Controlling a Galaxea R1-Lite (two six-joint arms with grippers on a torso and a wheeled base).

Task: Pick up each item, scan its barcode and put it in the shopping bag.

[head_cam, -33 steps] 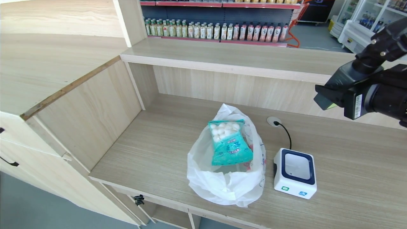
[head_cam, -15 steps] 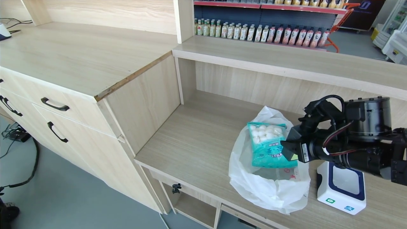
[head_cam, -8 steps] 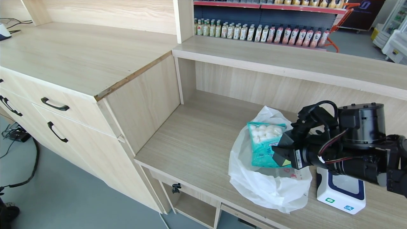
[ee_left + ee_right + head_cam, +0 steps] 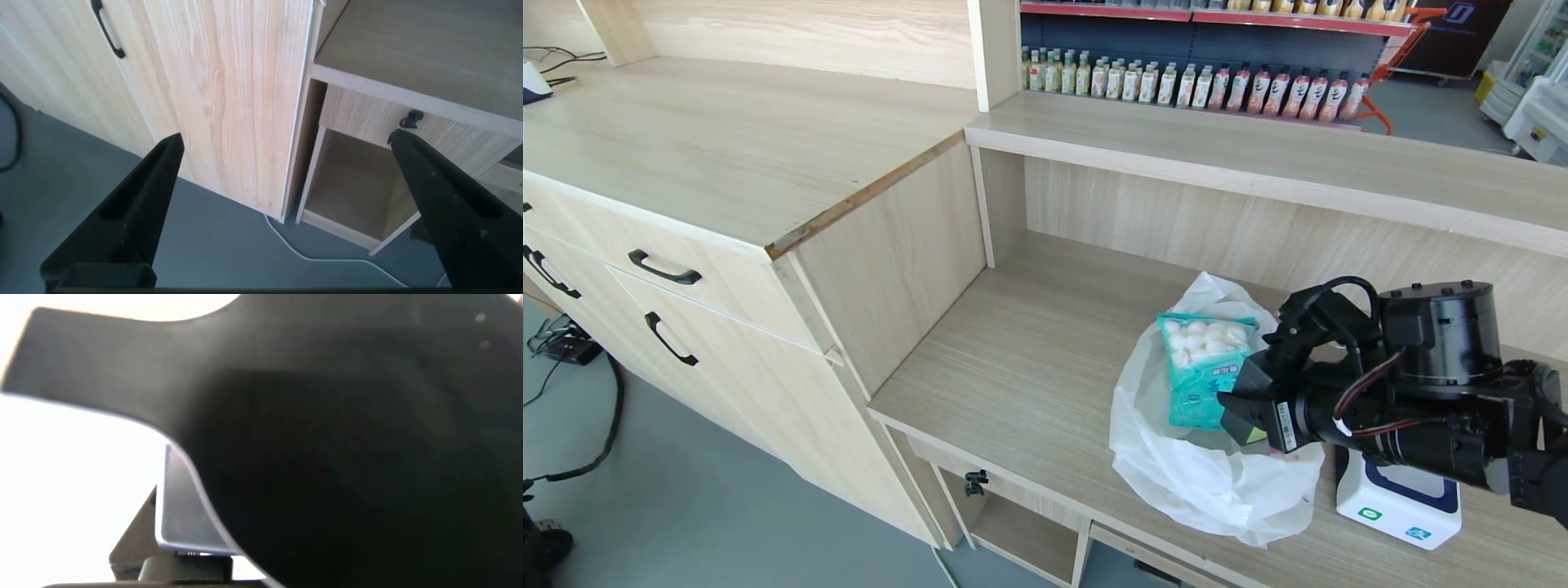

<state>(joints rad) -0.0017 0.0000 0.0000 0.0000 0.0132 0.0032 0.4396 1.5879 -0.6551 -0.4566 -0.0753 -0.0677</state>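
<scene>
A white plastic shopping bag (image 4: 1209, 482) lies open on the low wooden counter (image 4: 1029, 359). A teal packet of white balls (image 4: 1196, 367) rests in its mouth. My right gripper (image 4: 1241, 408) hangs just above the bag's right side, touching the teal packet's edge, and is shut on a dark packet (image 4: 1235, 402) with a yellow-green patch. That dark packet (image 4: 368, 457) sits right against the right wrist camera. My left gripper (image 4: 286, 137) is open, low beside the cabinet and above the grey floor, with nothing between its fingers.
A white barcode scanner (image 4: 1401, 506) with a dark blue frame stands right of the bag, partly behind my right arm. A raised ledge (image 4: 1258, 163) runs behind the counter. A higher counter with drawers (image 4: 662, 269) is on the left. Bottle shelves (image 4: 1176, 82) stand behind.
The head camera has shifted since the earliest frame. My right arm came down from high on the right to the bag, then moved lower and further left over it.
</scene>
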